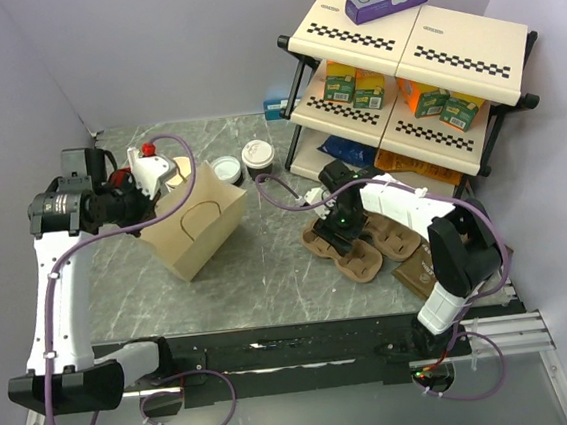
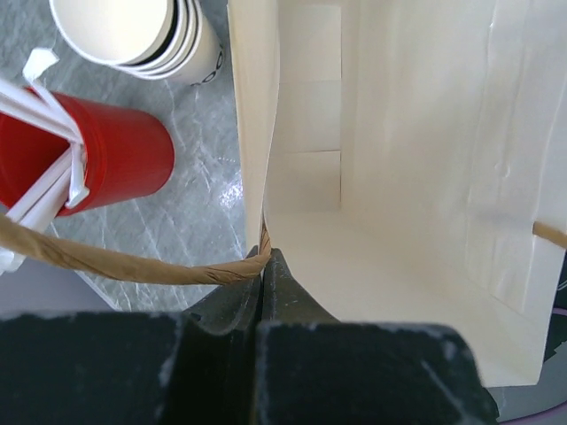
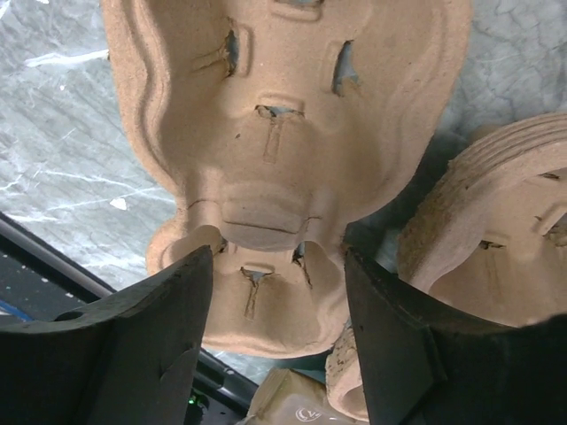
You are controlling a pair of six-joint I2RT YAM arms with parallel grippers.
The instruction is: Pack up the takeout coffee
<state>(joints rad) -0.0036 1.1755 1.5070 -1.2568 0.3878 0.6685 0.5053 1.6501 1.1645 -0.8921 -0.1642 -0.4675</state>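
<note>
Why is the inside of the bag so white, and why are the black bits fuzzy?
Left wrist view: light washes out the inside of the paper bag; the left hand is too near the lens to focus. Right wrist view: the right hand is soft too, the cup carrier crisp.

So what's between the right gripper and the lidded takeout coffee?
In the top view, between right gripper and takeout coffee there is only marble tabletop, crossed by a loop of purple cable.
</note>
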